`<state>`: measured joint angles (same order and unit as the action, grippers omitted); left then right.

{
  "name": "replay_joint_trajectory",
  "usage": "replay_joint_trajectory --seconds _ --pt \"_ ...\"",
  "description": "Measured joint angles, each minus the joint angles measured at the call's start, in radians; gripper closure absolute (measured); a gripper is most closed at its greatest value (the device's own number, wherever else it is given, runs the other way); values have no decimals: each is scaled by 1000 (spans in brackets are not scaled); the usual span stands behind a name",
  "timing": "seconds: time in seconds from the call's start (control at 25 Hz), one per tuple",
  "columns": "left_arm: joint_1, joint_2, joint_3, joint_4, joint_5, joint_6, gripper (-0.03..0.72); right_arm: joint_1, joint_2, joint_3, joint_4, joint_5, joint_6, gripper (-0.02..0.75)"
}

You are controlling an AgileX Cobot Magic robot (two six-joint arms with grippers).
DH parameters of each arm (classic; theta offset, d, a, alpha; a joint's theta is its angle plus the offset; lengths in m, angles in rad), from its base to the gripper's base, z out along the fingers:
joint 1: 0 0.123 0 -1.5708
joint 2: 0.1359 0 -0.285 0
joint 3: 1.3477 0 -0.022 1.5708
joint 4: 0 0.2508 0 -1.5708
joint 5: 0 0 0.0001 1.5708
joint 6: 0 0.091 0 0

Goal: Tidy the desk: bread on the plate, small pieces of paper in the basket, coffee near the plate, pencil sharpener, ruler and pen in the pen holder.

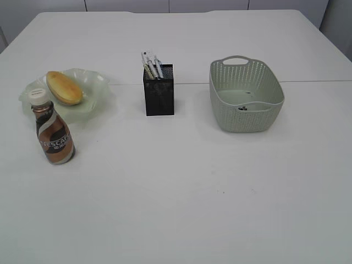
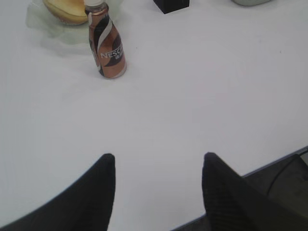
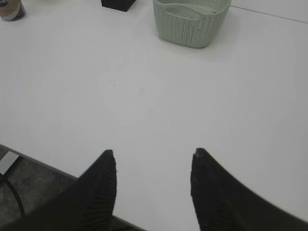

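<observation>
One bread (image 1: 64, 87), one plate (image 1: 98, 82), one coffee (image 1: 53, 132), one basket (image 1: 246, 96).

Legible text: one brand label.
The coffee bottle (image 1: 54, 135) carries white lettering on its label; "ESCAF" shows in the exterior view, "NESC" in the left wrist view.

The pen holder (image 1: 159, 90) stands upright near the middle of the desk (image 1: 181, 198) and serves as the landmark. Several long items (image 1: 151, 65) stick up out of its top, leaning left. Well to its left lies the plate (image 1: 94, 88), with the bread (image 1: 64, 87) lying in it. The coffee (image 1: 53, 128) stands upright to the holder's left and nearer the camera, just before the plate's front rim. To the holder's right, apart from it, sits the basket (image 1: 245, 96), with something small inside on its floor.
</observation>
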<state>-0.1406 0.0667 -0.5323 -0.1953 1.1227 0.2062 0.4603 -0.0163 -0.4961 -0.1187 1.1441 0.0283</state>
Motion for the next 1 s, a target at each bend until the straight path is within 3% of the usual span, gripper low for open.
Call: replay_joint_trajectory --seconds 0.52,0.64,0.88,1.0 --pt "2 -2 0 4 -5 1 265 0 0 0 0 0 0 368" --pt "34 -8 0 4 -5 1 265 -26 0 2 0 0 0 369" --pt "148 -8 0 4 -5 1 265 -237 0 2 0 0 0 369" --pt "166 -9 0 4 -5 1 265 -352 0 2 0 0 0 368"
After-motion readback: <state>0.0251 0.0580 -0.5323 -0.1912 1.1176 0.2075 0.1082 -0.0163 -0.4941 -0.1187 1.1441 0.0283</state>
